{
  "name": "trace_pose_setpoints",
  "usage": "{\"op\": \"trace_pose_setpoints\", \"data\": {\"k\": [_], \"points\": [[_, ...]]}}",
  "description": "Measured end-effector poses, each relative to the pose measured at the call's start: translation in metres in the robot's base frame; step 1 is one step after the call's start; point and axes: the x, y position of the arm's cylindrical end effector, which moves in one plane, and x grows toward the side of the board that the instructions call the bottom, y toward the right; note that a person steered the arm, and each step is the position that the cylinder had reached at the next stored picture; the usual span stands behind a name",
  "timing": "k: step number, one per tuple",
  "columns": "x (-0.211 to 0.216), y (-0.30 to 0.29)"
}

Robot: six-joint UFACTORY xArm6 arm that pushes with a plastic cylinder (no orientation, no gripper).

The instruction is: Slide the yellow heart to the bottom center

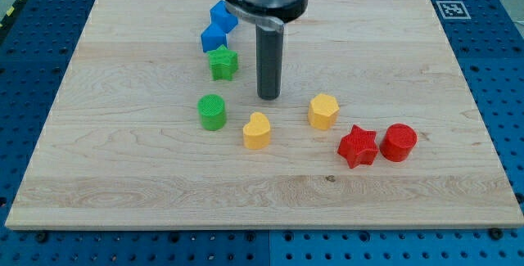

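The yellow heart (257,130) lies on the wooden board (123,176) a little left of centre, below the middle. My tip (268,97) stands on the board just above the heart and slightly to its right, a small gap away, not touching it. A yellow hexagon block (323,110) lies to the right of the tip.
A green cylinder (212,111) lies left of the heart. A green star (223,63) and two blue blocks (214,38) (223,16) run up the view's left of the rod. A red star (358,146) and a red cylinder (399,142) lie at the right.
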Motion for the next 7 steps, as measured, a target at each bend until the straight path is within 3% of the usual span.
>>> {"op": "trace_pose_setpoints", "data": {"k": [3, 5, 7], "points": [[0.045, -0.046], [0.053, -0.006], [0.038, -0.006]]}}
